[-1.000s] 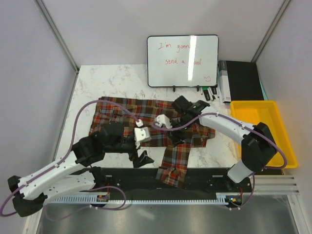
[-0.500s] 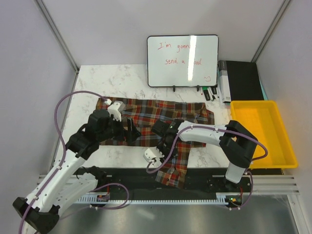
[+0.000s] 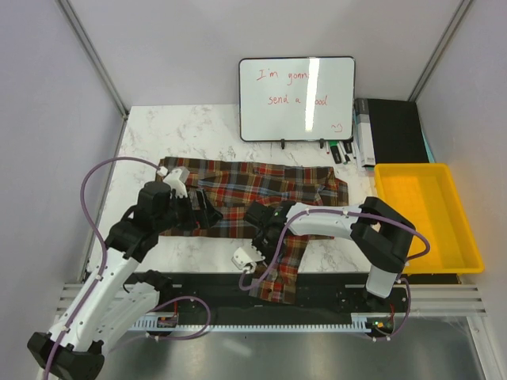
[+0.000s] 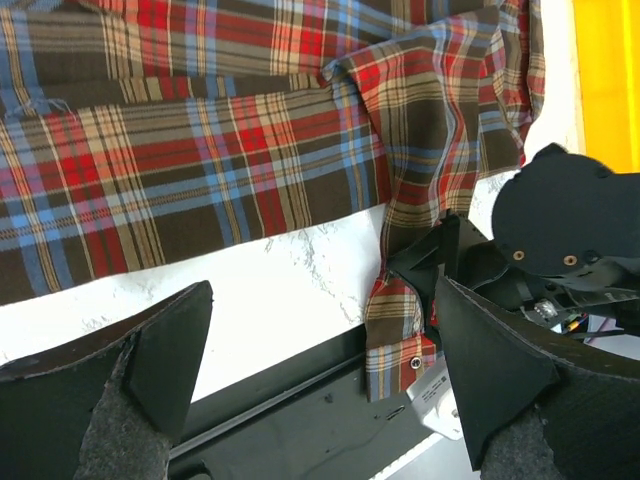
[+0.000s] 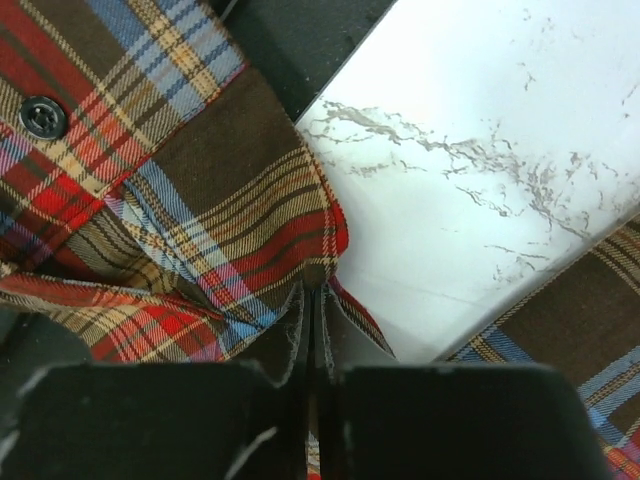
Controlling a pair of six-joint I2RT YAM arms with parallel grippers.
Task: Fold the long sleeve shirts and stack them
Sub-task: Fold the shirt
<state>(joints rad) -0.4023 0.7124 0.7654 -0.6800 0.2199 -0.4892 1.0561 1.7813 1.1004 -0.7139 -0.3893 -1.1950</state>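
Has just pressed the right claw (image 5: 312, 300) together on a fold of the sleeve (image 5: 230, 230), at the near edge of the surface (image 5: 480, 150) where the cuff (image 4: 400, 340) droops over. Holds the left claw (image 4: 320, 340) spread wide above the plaid shirt (image 3: 253, 182), seemingly touching nothing. Farther back, leaves the shirt's body lying flat. Suggests a grip won: sleeve ready to fold inward.
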